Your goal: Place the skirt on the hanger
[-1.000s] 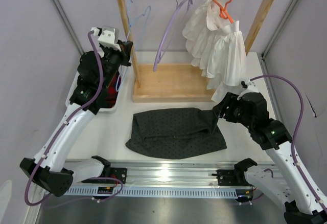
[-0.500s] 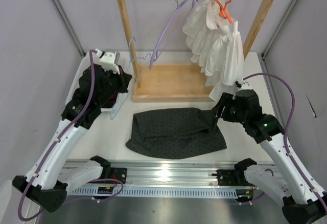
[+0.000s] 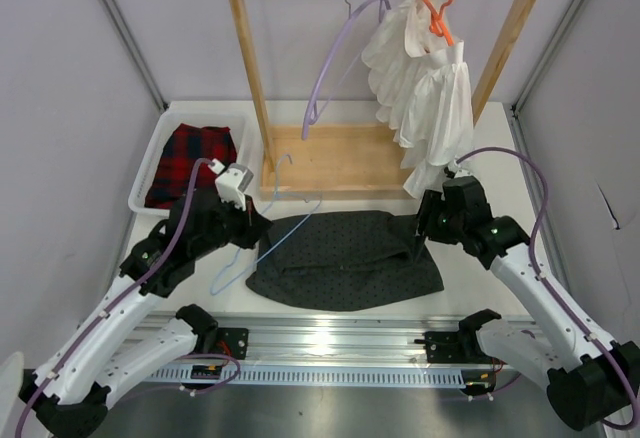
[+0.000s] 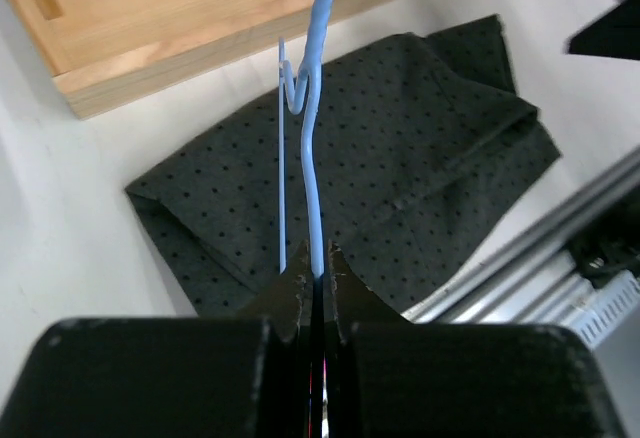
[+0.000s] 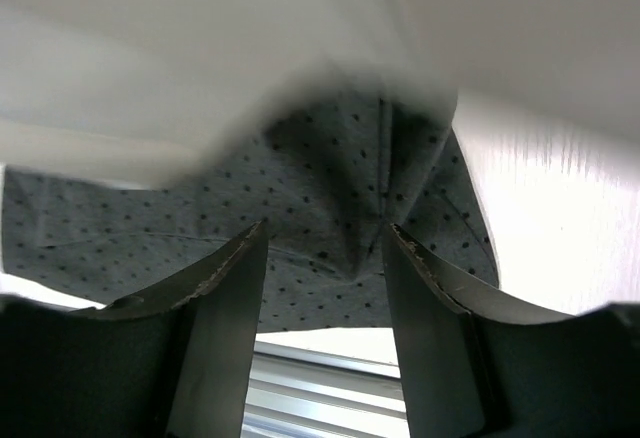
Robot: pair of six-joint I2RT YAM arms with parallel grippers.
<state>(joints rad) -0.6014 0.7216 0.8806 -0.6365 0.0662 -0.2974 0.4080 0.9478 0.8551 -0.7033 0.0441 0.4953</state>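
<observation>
Dark charcoal skirt with tiny dark dots (image 3: 345, 258) lies flat, loosely folded, on the white table (image 3: 455, 303), just in front of the wooden base of the clothes rack (image 3: 255, 78). Left gripper (image 4: 318, 270) has its jaws pressed together on the thin pale-blue wire hanger (image 4: 312, 208). It pinches one wire, and the hanger's frame runs out ahead of the fingers over the skirt's left part, hook end toward the rack base. Right gripper (image 5: 325, 230) is at the skirt's far right corner, jaws spread, with a raised fold of the dotted fabric showing between the two fingers. Whether the pads touch the cloth cannot be told. A blurred white fabric fills the top of the right wrist view. On the rack's rail hang a thicker lilac hanger (image 3: 330, 68), bare, and an orange hanger (image 3: 440, 8) carrying a white ruffled garment (image 3: 420, 88). A white bin (image 3: 150, 168) at the left rear holds a red-black plaid garment (image 3: 195, 153).
</observation>
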